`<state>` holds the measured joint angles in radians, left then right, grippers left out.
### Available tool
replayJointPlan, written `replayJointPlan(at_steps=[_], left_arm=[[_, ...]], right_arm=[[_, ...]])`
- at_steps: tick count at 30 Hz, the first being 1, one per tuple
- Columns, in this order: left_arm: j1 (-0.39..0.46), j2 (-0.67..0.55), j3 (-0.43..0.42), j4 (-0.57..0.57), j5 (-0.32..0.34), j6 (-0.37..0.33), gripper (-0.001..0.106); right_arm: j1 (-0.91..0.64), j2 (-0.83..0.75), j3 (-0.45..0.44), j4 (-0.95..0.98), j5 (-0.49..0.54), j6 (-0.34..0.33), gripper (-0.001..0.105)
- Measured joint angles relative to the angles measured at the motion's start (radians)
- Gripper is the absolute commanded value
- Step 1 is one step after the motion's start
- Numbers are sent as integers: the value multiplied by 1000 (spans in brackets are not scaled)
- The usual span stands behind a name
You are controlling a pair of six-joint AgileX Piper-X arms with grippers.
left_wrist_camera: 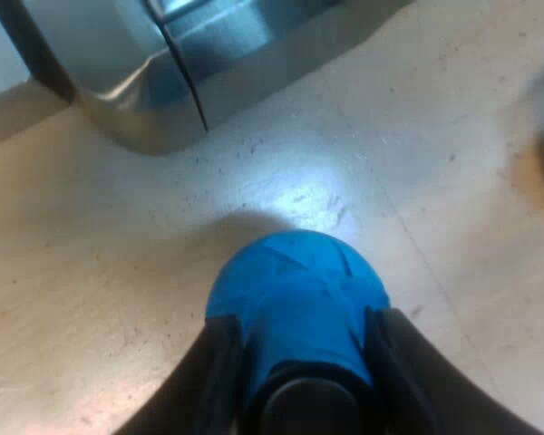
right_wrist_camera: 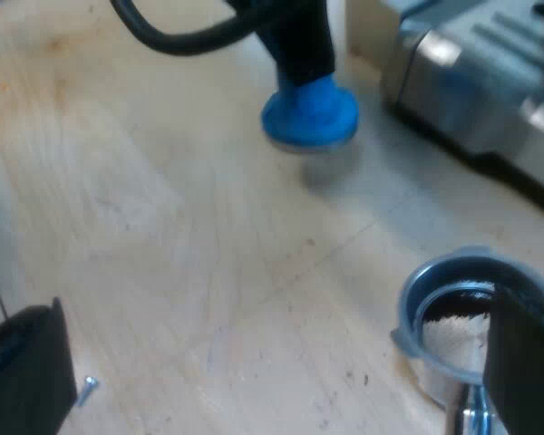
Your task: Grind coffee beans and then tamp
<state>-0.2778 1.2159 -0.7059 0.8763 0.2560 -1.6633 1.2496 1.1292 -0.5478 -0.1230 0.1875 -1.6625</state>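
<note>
My left gripper (left_wrist_camera: 304, 326) is shut on the blue tamper (left_wrist_camera: 295, 290), its black fingers (left_wrist_camera: 219, 372) pressing on both sides of the rounded head. In the right wrist view the tamper (right_wrist_camera: 310, 113) hangs just above the wooden table with its shadow underneath, close to the espresso machine (right_wrist_camera: 471, 91). My right gripper (right_wrist_camera: 276, 362) is open, fingers wide apart. The metal holder's basket (right_wrist_camera: 453, 322) sits by one of its fingers (right_wrist_camera: 526, 362), with dark contents and a pale patch inside.
The espresso machine's steel base (left_wrist_camera: 163, 82) stands on the table just beyond the tamper. A small screw (right_wrist_camera: 88, 388) lies on the wood near my right gripper's other finger (right_wrist_camera: 27, 372). Light wooden tabletop (right_wrist_camera: 163, 227) stretches between tamper and holder.
</note>
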Motion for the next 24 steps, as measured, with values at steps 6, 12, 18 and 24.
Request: replayJointPlan(at_steps=[6,12,18,24], left_arm=[[0,0,63,-69,-55,0,0],[0,0,75,-102,-136,2,0],[0,0,75,-117,-138,2,5],[0,0,75,-118,-138,2,72]], right_arm=[[-34,53,0,-24,-42,0,93],[-44,103,0,-65,-66,-2,93],[-44,141,0,-77,-90,-2,93],[-44,141,0,-78,-93,-1,93]])
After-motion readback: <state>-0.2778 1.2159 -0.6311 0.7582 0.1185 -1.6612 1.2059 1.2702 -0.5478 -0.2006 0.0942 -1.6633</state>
